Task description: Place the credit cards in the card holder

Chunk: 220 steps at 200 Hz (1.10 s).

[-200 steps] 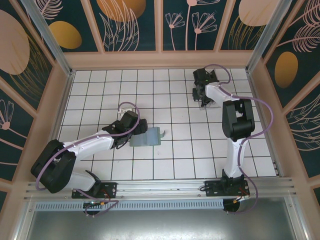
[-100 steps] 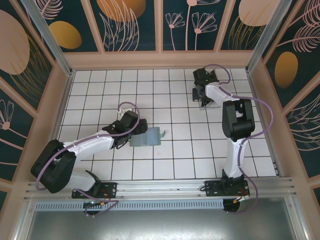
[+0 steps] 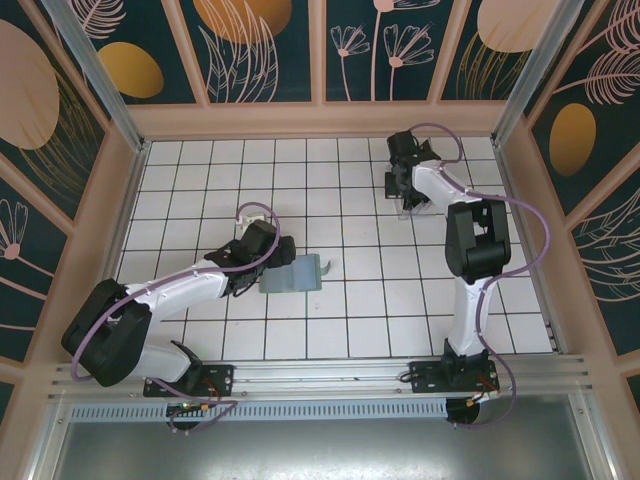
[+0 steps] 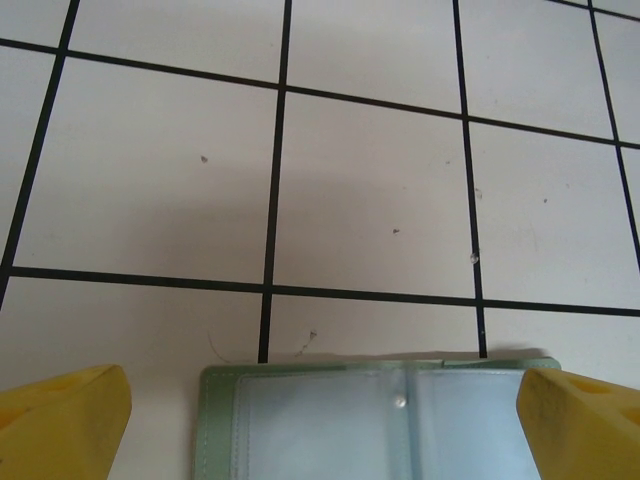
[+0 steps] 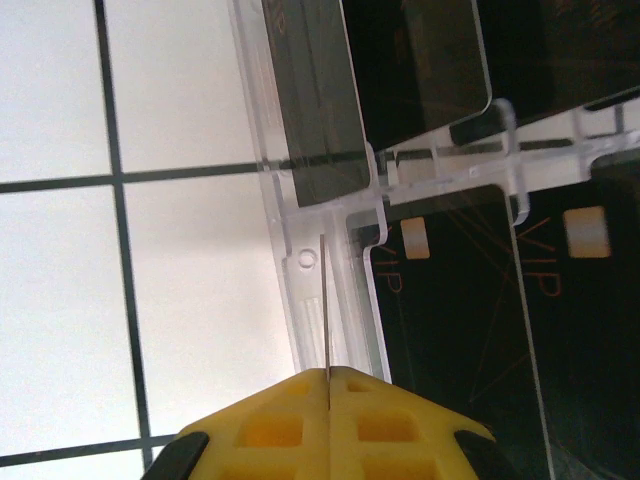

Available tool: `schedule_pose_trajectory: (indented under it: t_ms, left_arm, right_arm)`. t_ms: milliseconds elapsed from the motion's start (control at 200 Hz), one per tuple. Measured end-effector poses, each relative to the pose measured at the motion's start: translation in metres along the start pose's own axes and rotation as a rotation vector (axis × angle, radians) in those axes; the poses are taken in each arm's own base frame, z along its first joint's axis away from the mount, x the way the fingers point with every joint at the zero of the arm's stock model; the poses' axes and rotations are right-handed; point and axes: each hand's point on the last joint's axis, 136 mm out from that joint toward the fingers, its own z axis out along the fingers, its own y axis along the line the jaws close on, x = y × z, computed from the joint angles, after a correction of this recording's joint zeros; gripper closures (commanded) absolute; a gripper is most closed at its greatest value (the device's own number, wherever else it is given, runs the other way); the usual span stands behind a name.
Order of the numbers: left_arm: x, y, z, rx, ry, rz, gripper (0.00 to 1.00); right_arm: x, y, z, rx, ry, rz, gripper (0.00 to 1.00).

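Right gripper point(image 5: 328, 378): jaws closed on one thin credit card point(image 5: 326, 300), held edge-on at the clear rack point(image 5: 290, 240) of dark cards point(image 5: 420, 60). Left gripper point(image 4: 320, 425): fingers wide apart, empty, either side of the open green card holder point(image 4: 300, 435) lying mid-table.

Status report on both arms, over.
Left gripper, jaws open, straddling the open card holder. Right gripper, jaws shut on a credit card at the clear rack. No obstruction seen between.
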Motion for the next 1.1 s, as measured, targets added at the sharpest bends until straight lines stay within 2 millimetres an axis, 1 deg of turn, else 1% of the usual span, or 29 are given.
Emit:
schedule_pose_trajectory:
  t_ms: [105, 230, 320, 390, 480, 560, 580, 606, 651, 746, 806, 886, 981, 1041, 1101]
  left_arm:
    - [-0.003, 0.000, -0.001, -0.004, -0.008, 0.007, 0.01]
    - [-0.005, 0.004, -0.002, -0.025, -0.011, 0.018, 0.01]
    - [-0.007, 0.007, -0.003, -0.034, -0.013, 0.020, 0.01]
    - [-0.009, 0.010, -0.006, -0.041, -0.017, 0.021, 0.01]
    - [-0.011, 0.012, -0.010, -0.047, -0.024, 0.023, 0.01]
    - [-0.013, 0.014, -0.014, -0.050, -0.028, 0.024, 0.01]
    - [-0.013, 0.014, -0.015, -0.048, -0.030, 0.023, 0.01]
    - [-0.013, 0.015, -0.015, -0.048, -0.030, 0.023, 0.01]
    - [-0.012, 0.017, -0.016, -0.049, -0.031, 0.022, 0.01]
    - [-0.005, 0.023, -0.018, -0.060, -0.022, 0.026, 0.01]
    - [0.000, 0.028, -0.018, -0.070, -0.015, 0.029, 0.01]
    - [0.009, 0.037, -0.020, -0.084, -0.004, 0.027, 0.01]
    - [0.014, 0.044, -0.022, -0.099, -0.006, 0.019, 0.01]
    - [0.014, 0.048, -0.023, -0.110, -0.016, 0.009, 0.01]
    - [0.013, 0.051, -0.025, -0.121, -0.028, -0.002, 0.01]
  right_arm:
    - [-0.009, 0.003, -0.015, -0.011, -0.032, 0.001, 1.00]
    - [-0.013, 0.010, -0.030, -0.026, -0.058, -0.008, 1.00]
    - [-0.017, 0.017, -0.045, -0.045, -0.084, -0.014, 1.00]
    - [-0.021, 0.025, -0.062, -0.075, -0.114, -0.013, 1.00]
    - [-0.021, 0.038, -0.087, -0.124, -0.149, -0.009, 1.00]
    - [-0.015, 0.058, -0.113, -0.206, -0.186, -0.002, 1.00]
    - [-0.012, 0.065, -0.121, -0.237, -0.196, 0.001, 1.00]
    - [-0.008, 0.071, -0.127, -0.262, -0.203, 0.000, 1.00]
    - [0.003, 0.089, -0.141, -0.337, -0.214, 0.008, 1.00]
    - [0.030, 0.125, -0.159, -0.477, -0.215, 0.015, 1.00]
    - [0.052, 0.147, -0.162, -0.551, -0.196, 0.023, 1.00]
    - [0.084, 0.175, -0.159, -0.624, -0.151, 0.033, 1.00]
    - [0.118, 0.201, -0.156, -0.669, -0.099, 0.034, 1.00]
    - [0.130, 0.215, -0.161, -0.693, -0.091, 0.035, 1.00]
    - [0.137, 0.229, -0.167, -0.720, -0.098, 0.049, 1.00]
